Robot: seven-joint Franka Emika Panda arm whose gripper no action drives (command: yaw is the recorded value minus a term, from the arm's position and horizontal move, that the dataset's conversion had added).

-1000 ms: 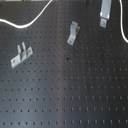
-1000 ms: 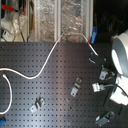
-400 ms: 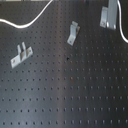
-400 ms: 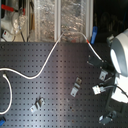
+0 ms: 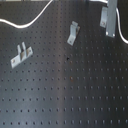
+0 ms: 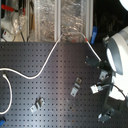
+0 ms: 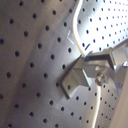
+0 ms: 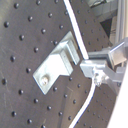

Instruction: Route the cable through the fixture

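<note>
Trailing in loose bends across a black perforated desk (image 6: 60, 85), the white cable (image 6: 47, 62) runs from the second exterior view's left edge up to the back edge of the board, then down toward the white robot arm (image 6: 117, 52) on the second exterior view's right. In the first exterior view the same cable (image 5: 35, 19) arcs along the top, passing behind the robot's metal gripper (image 5: 108, 20); two brackets, one tilted (image 5: 73, 33) and one low (image 5: 21, 54), stand well apart on the desk. In both wrist views the cable (image 8: 82, 47) passes just beside a bolted angle bracket (image 8: 55, 62) and runs to the tool (image 8: 100, 75). Whether the tool's jaws clamp the cable or merely flank it cannot be told.
</note>
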